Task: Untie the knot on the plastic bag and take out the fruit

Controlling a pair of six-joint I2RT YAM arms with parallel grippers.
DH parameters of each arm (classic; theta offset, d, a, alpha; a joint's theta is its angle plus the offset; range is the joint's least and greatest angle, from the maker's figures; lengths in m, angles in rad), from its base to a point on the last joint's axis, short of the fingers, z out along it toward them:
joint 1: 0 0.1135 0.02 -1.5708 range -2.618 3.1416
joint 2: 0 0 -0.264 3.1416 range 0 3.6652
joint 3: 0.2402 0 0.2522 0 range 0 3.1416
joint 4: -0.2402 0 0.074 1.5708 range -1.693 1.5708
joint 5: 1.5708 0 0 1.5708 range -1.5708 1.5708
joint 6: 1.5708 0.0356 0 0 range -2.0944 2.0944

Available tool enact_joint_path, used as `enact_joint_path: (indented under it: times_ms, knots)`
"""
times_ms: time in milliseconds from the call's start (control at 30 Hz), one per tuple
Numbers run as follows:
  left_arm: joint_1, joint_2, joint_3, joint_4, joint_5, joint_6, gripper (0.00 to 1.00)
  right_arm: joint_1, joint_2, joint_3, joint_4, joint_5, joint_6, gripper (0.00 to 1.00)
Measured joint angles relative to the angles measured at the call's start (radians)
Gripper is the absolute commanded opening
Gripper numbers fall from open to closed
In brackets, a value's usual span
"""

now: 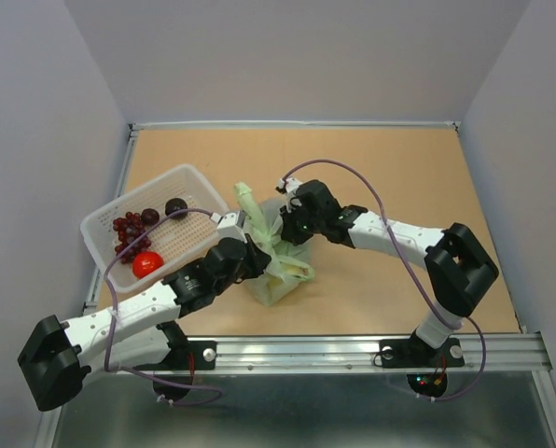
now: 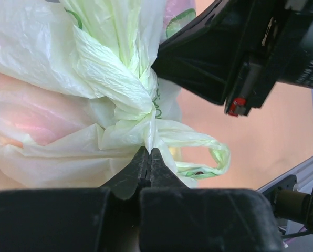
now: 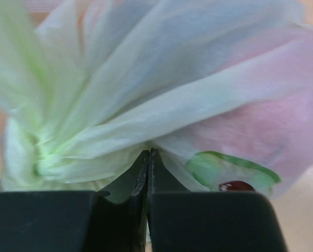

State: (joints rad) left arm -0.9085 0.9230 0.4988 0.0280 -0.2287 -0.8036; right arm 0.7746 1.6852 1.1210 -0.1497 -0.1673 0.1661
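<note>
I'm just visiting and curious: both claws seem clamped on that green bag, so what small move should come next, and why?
Probably the left gripper should pull gently away from the right gripper. Both are shut on the plastic bag close by the knot, which looks tied tight, so a slow opposing tug may loosen it.

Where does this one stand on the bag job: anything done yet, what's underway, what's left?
Done: nothing yet; the knot is tied tight. In hand: the left gripper is shut on the knot's base, the right gripper shut on a fold of the plastic bag beside it. Left: work the knot loose, open the bag, lift out the fruit, which shows pink through the film.
</note>
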Motion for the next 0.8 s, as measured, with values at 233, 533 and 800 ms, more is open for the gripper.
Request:
enact_joint_path:
  times_ms: [233, 533, 800]
  knots:
    - [0.0, -0.058, -0.003, -0.048, -0.027, -0.064, 0.0, -0.09, -0.065, -0.076, 0.009, 0.158, 0.125, 0.0]
    - [0.0, -0.111, -0.028, -0.171, -0.063, -0.153, 0.0, -0.312, -0.231, -0.182, -0.043, 0.389, 0.283, 0.0]
    - [-0.001, -0.15, -0.033, -0.191, -0.081, -0.161, 0.0, -0.375, -0.357, -0.2, -0.109, 0.22, 0.167, 0.66]
